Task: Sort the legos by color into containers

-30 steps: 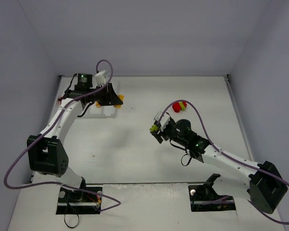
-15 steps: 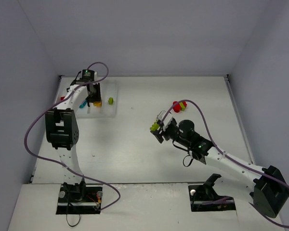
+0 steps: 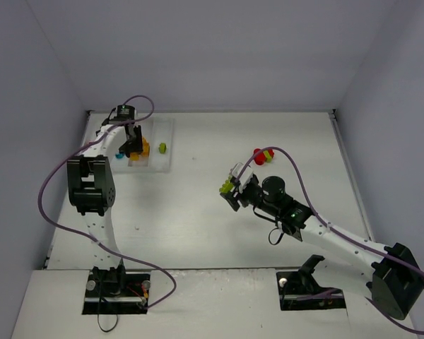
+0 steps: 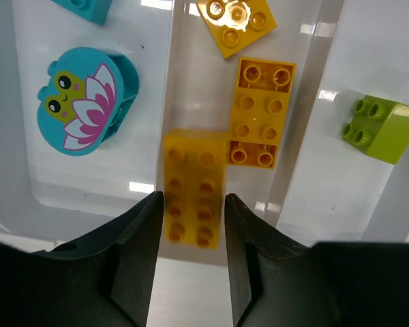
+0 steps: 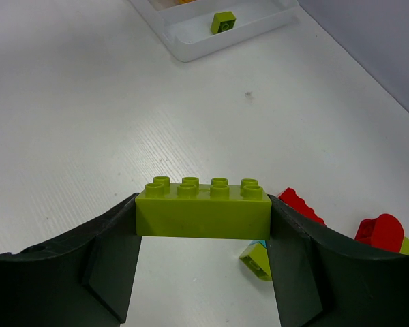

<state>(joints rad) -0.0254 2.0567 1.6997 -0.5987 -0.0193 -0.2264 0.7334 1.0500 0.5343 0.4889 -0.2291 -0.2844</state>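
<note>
1. Left wrist: left end effector [image 4: 193,204] has swung over the tray [image 4: 191,82]; yellow brick [image 4: 194,163] sits between its jaws, beside other yellow bricks [image 4: 262,112] (gripped or freed, unclear).
2. Meanwhile the right end effector [image 5: 203,228] clamps a lime brick [image 5: 203,208].

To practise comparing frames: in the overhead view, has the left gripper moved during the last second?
Yes. The left gripper has shifted left across the white tray, from over its right end to nearer its middle.
</note>
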